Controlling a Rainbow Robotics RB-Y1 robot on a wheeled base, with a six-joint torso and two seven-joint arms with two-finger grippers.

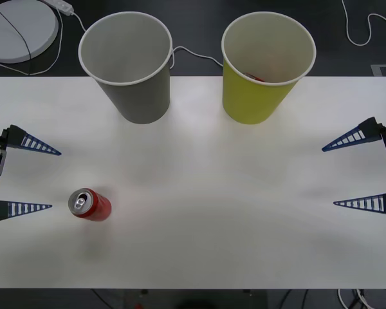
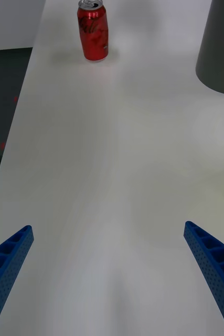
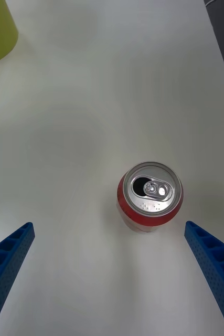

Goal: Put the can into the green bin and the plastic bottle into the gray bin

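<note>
The can stands upright on the white table's front left, red with a silver top; it also shows as can and can. My left gripper is open just left of it, fingers apart, gripper a little short of the can. My right gripper hangs open at the table's right side, gripper holding nothing. The gray bin and green bin stand upright at the back. A bit of red shows inside the green bin. The plastic bottle is out of view.
A white round disc and a white cable lie on the dark surface behind the table. Open tabletop stretches between the can and both bins. The table's front edge runs well below the can.
</note>
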